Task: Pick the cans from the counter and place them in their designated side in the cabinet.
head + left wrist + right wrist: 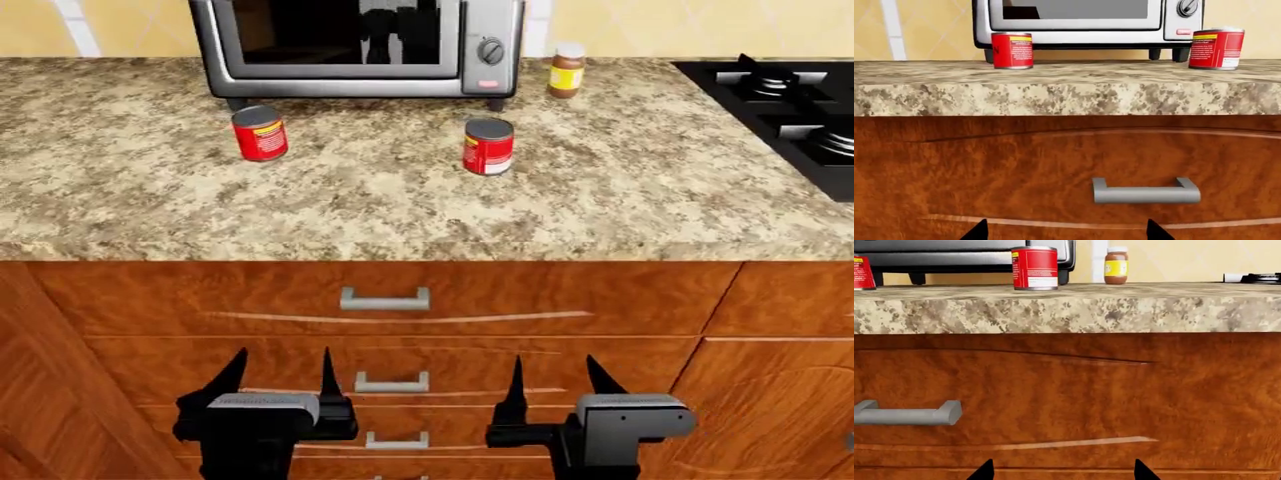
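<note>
Two red cans stand upright on the granite counter (pixel 400 205) in front of the oven: the left can (pixel 260 133) (pixel 1012 50) and the right can (pixel 489 146) (pixel 1216 48) (pixel 1035 268). Both grippers hang low in front of the wooden cabinet drawers (pixel 534 300), well below the counter's edge and far from the cans. My left gripper (pixel 283 365) (pixel 1066 230) is open with nothing between its fingers. My right gripper (pixel 554 372) (pixel 1063 470) is open and empty too. Only the dark fingertips show in the wrist views.
A silver toaster oven (pixel 358 45) stands at the back of the counter. A small brown jar (pixel 567 70) is to its right, and a black stove top (pixel 787 105) lies at the far right. Grey drawer handles (pixel 384 298) project from the closed drawer fronts.
</note>
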Controlling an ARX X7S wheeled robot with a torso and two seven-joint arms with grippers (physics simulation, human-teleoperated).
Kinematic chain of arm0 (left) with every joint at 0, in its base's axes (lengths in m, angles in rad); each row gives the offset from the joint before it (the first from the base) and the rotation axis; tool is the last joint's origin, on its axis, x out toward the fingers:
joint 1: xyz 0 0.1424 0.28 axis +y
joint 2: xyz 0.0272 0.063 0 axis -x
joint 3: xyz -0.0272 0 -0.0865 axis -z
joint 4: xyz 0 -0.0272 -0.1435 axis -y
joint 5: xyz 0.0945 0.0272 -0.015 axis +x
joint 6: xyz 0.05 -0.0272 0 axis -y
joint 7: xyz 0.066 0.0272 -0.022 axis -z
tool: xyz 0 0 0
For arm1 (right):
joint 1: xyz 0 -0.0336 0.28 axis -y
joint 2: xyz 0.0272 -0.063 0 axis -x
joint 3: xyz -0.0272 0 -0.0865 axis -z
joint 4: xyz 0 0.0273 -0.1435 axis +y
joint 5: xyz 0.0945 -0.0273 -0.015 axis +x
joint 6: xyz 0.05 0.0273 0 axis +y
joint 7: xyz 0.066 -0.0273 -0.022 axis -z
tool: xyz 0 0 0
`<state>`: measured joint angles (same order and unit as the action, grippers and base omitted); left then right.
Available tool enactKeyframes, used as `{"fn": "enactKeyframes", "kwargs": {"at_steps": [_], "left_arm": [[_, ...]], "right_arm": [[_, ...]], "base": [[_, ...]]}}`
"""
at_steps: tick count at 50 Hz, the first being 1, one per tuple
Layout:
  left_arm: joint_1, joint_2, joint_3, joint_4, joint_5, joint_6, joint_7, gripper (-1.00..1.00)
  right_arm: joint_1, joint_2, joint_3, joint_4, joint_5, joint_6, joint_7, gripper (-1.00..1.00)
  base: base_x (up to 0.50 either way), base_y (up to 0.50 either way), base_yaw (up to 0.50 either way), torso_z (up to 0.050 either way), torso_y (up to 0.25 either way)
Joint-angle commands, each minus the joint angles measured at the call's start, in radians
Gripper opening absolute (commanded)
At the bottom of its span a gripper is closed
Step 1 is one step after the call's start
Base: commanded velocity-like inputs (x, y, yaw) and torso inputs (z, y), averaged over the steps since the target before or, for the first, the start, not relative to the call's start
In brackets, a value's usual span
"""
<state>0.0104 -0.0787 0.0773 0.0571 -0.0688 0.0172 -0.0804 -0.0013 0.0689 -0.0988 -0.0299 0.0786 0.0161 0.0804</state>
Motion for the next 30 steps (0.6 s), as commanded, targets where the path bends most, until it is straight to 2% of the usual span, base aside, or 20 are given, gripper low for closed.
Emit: {"fn": "enactKeyframes", "kwargs": {"at_steps": [1, 4, 9, 14, 19, 30], "left_arm": [[-0.009, -0.015, 0.001, 0.024, -0.013, 0.003, -0.029, 1.0], [-0.019, -0.035, 0.015, 0.069, -0.002, -0.035, -0.026, 1.0], [-0.069, -0.118, 0.034, 0.256, -0.043, -0.273, 0.048, 1.0], [-0.141, -0.202, 0.046, 0.343, -0.057, -0.373, 0.12, 1.0], [-0.222, -0.252, 0.009, 0.409, -0.13, -0.504, 0.172, 1.0], [-0.365, -0.354, -0.106, 0.499, -0.28, -0.772, 0.226, 1.0]], "right_arm": [[0.003, 0.012, -0.023, -0.019, 0.014, 0.008, 0.019, 1.0], [0.009, 0.02, -0.024, -0.073, 0.021, 0.066, 0.028, 1.0], [0.03, 0.066, -0.047, -0.266, 0.033, 0.25, 0.017, 1.0], [0.108, 0.121, -0.043, -0.422, 0.094, 0.442, -0.027, 1.0], [0.248, 0.155, -0.013, -0.555, 0.179, 0.674, -0.053, 1.0], [0.506, 0.224, 0.051, -0.72, 0.318, 1.03, -0.082, 1.0]], "base": [[0.04, 0.07, 0.0, 0.0, 0.0], [0.0, 0.0, 0.0, 0.0, 0.0], [0.0, 0.0, 0.0, 0.0, 0.0], [0.0, 0.0, 0.0, 0.0, 0.0], [0.0, 0.0, 0.0, 0.0, 0.0], [0.0, 0.0, 0.0, 0.0, 0.0]]}}
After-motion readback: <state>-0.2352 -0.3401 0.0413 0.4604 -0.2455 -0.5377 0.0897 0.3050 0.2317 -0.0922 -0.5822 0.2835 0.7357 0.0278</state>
